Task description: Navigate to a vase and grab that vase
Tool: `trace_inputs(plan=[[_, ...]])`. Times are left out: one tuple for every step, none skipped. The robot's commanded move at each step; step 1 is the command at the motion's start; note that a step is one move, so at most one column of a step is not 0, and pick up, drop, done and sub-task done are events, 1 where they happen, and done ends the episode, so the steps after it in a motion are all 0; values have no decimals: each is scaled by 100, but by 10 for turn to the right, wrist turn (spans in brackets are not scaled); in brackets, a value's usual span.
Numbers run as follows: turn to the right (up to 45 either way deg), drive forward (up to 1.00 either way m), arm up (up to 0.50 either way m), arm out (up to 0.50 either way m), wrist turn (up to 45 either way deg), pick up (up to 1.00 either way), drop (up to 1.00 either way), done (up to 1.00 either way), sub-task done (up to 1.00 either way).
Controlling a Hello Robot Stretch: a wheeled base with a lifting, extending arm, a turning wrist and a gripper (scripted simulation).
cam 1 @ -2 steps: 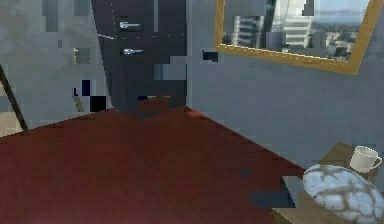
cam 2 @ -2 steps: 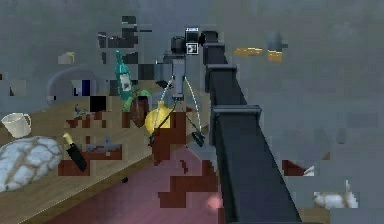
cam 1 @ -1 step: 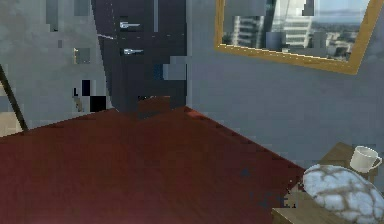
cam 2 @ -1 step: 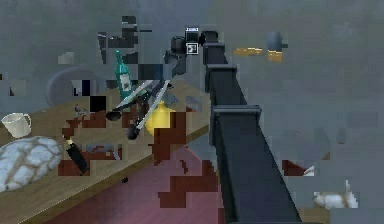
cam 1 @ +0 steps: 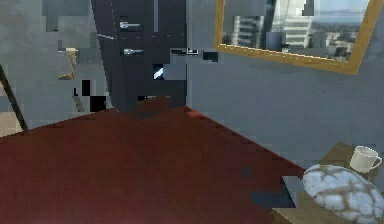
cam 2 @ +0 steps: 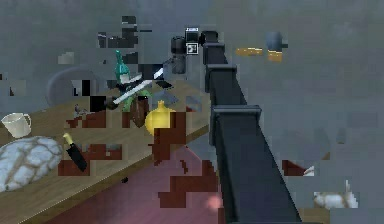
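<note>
Nearest the lens, the dark arm [cam 2: 245, 150] rises from the bottom edge of the arm side view. Its gripper [cam 2: 128, 92] shows at top centre, against the grey wall. Below and left of it in the frame stands a yellow, round-bellied vase [cam 2: 158, 120], and a green bottle [cam 2: 122, 68] stands to the left of the gripper. Whether the jaws are wide, narrow or holding anything cannot be told. To grasp well, I would line the jaws up on the yellow body, keep clear of the bottle, and come in slowly so nothing tips.
</note>
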Motion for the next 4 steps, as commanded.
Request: trace_inputs(plan=[[0,0,0,0,450,0,0,0,0],[0,0,0,0,180,0,0,0,0],[0,0,-30,0,0,0,0,0,0],[0,0,0,0,0,100,0,0,0]])
